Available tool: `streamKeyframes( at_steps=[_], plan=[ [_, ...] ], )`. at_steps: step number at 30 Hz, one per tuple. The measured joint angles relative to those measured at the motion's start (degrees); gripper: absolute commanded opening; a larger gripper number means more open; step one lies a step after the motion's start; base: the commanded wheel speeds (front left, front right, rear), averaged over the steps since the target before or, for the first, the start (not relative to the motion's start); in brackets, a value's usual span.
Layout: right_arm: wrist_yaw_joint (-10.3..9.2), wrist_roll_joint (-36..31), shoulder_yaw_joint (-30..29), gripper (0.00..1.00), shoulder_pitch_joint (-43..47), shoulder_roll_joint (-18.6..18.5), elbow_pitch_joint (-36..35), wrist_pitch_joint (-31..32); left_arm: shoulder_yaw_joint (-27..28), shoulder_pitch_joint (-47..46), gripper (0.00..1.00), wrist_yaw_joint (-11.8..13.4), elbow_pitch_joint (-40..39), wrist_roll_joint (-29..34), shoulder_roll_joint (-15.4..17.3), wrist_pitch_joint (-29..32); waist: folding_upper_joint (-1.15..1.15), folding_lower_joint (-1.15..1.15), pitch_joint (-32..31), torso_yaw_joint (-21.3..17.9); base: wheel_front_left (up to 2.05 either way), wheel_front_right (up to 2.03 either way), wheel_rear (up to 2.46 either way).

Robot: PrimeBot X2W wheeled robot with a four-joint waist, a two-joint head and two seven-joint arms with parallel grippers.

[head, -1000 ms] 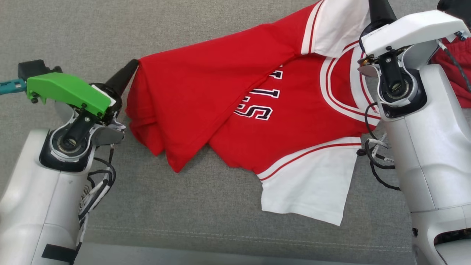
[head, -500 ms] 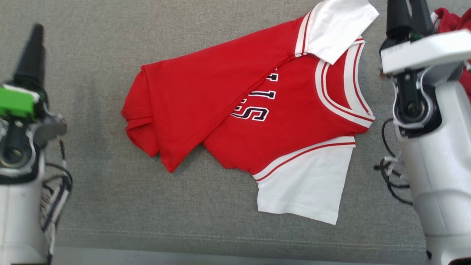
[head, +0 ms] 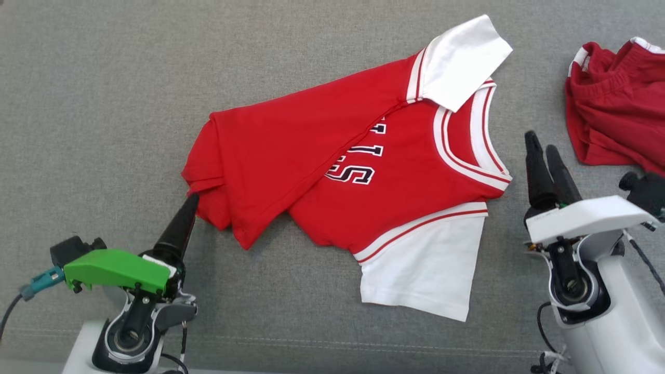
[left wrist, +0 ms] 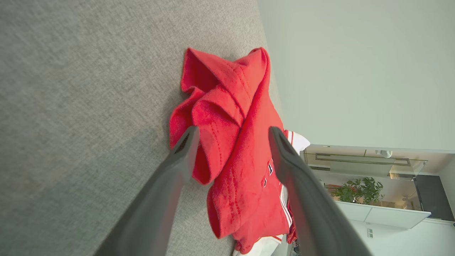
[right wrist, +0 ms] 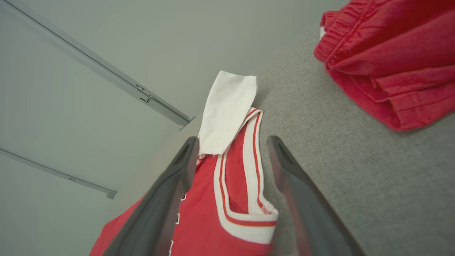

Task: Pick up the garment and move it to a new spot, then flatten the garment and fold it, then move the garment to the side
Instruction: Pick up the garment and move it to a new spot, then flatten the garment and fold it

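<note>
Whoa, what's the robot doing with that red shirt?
A two-armed robot is folding a red and white shirt on a grey fabric surface. The shirt lies partly folded, with one side flipped over its letters. Neither arm is holding it: the left tool is open by the bottom hem, and the right tool is open beside the collar. Another red garment lies crumpled off to the robot's right.
</note>
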Motion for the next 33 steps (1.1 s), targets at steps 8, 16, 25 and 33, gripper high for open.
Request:
streamKeyframes(
  at_steps=[8,16,25,33],
  plan=[
    [-0.96,1.7,2.2,1.0,9.5,0.9,-4.7,3.3,-4.1,5.6,1.0,1.2,-5.3,0.1,0.0,1.1,0.0,0.0,-0.5,-1.0,0.0,0.0,0.0],
    [-0.99,2.4,4.5,1.0,14.1,1.5,-6.7,4.9,-6.3,6.6,1.0,1.4,-8.4,0.6,-1.0,1.5,0.0,0.0,0.3,-1.0,0.0,0.0,0.0],
    [-1.0,2.7,6.8,1.0,15.7,1.8,-8.7,6.3,-10.4,6.4,1.0,1.8,-12.4,1.0,-2.8,3.2,0.0,0.0,1.1,-0.8,0.0,0.0,0.0],
    [-1.51,2.7,7.2,1.0,16.5,2.0,-9.9,6.5,-9.5,6.4,1.0,2.5,-13.7,1.4,-2.7,2.4,0.0,0.0,1.4,-1.1,0.0,0.0,0.0]
  ],
)
